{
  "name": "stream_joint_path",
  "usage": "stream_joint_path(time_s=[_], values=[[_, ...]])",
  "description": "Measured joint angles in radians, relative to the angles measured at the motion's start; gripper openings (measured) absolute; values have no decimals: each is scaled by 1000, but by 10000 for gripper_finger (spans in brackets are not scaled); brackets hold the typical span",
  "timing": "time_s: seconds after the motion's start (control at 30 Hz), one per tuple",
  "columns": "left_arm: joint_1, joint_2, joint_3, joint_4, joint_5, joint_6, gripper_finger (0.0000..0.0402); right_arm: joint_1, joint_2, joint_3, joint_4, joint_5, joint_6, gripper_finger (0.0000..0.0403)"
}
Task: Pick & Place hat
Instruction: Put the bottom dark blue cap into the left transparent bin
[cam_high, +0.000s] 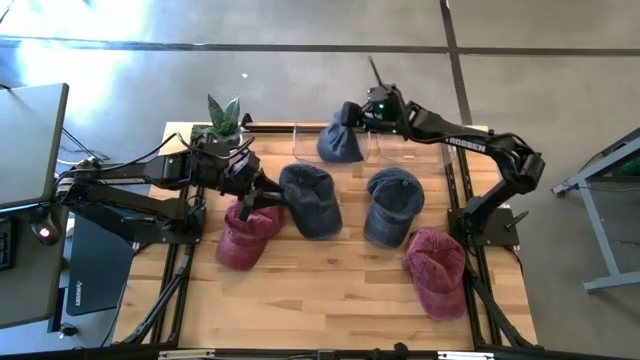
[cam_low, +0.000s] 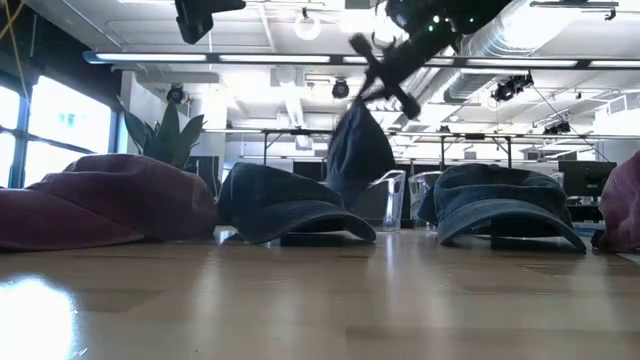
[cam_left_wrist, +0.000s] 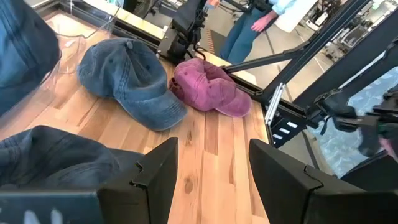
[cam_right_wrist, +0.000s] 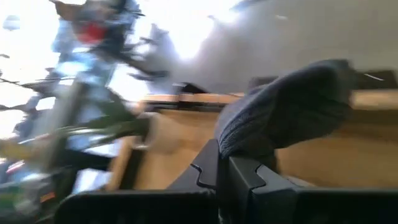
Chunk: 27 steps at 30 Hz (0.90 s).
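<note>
The carrying step looks to be in hand: the right pincer (cam_high: 352, 113) is clamped tight on a blue hat (cam_high: 340, 143) and holds it in the air above the far edge of the desk (cam_high: 330, 290), right by the clear bins (cam_high: 385, 145) at the back. In the low view the hat (cam_low: 360, 150) hangs limp, clear of the wood. The next move probably calls for bringing it over a bin and letting go, with care that the dangling cloth clears the rim. The left pincer (cam_high: 262, 192) hovers with its fingers partly open and nothing between them, just above the desk between a red hat (cam_high: 245, 235) and another blue hat (cam_high: 312, 200). A third blue hat (cam_high: 392, 205) and a second red hat (cam_high: 437, 268) lie on the right side of the desk, not yet picked.
</note>
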Motion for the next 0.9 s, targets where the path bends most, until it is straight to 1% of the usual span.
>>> stream_joint_path(time_s=[0.07, 0.13, 0.27, 0.37, 0.43, 0.5, 0.63, 0.7, 0.8, 0.83, 0.9], values=[[0, 0, 0, -14, 0, 0, 192, -5, 19, 0, -38, 29, 14, 1], [0, 0, 0, -22, -1, 1, 192, -7, 33, 0, -44, 37, 8, 4], [0, 0, 0, -31, 0, 2, 192, -23, 46, 0, -47, 9, -11, 16], [0, 0, 0, -35, 0, 2, 192, -47, 43, 0, -77, -18, -78, 39], [0, 0, 0, -36, 0, 1, 192, -70, 30, 0, -103, -63, -123, 66], [0, 0, 0, -35, 2, 0, 192, -98, 11, 0, -131, -131, -160, 99], [0, 0, 0, -37, 8, 0, 192, -155, -42, 0, -191, -326, -251, 167], [0, 0, 0, -36, 9, 0, 192, -170, -72, 0, -239, -411, -301, 191], [0, 0, 0, -36, -8, -1, 192, -155, -109, 0, -361, -516, -443, 204], [0, 0, 0, -33, -18, -1, 192, -135, -118, 0, -411, -526, -508, 204], [0, 0, 0, -29, -42, -2, 192, -71, -125, 0, -510, -505, -660, 201]])
